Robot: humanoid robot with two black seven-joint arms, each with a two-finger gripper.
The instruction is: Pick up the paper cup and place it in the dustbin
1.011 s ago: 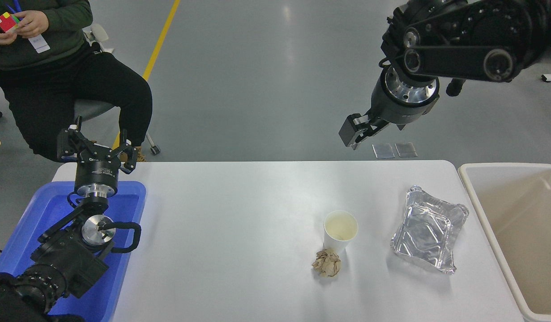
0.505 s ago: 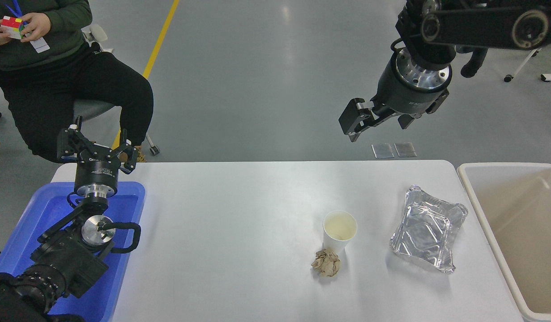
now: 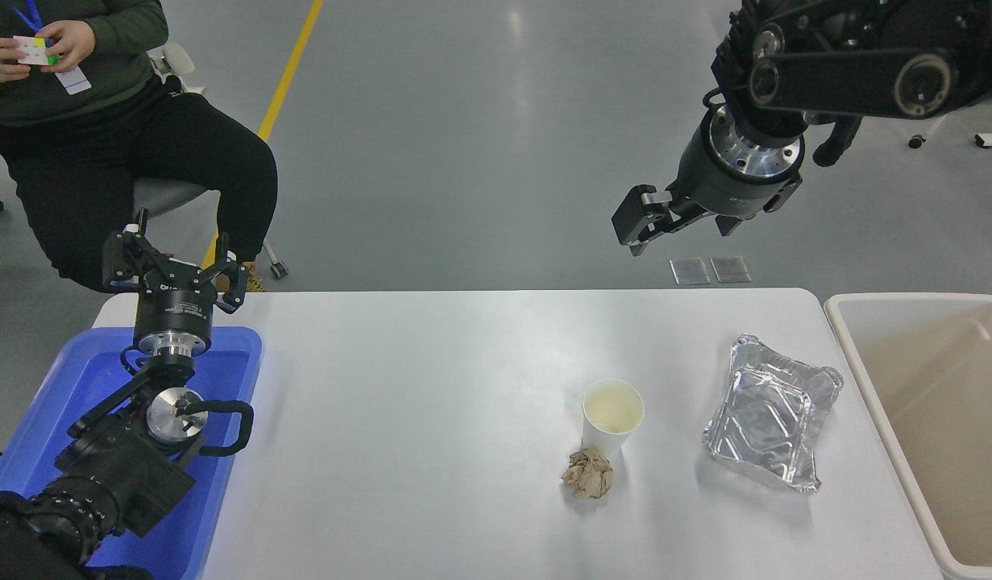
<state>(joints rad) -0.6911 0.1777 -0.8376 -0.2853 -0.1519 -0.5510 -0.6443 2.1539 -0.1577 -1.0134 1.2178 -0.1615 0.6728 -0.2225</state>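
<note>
Sitting off my table's (image 3: 431, 483) right edge is the dustbin (image 3: 919, 419), a big beige plastic tub with a thick pale rim. The paper cup (image 3: 612, 417), small, white and tapered, is standing upright mid-table, touching a crumpled brown paper ball (image 3: 588, 474). My right gripper (image 3: 639, 228) is hanging high beyond the far edge, fingers apart. My left gripper (image 3: 173, 262) is idling over the blue tray (image 3: 68, 387), fingers apart.
</note>
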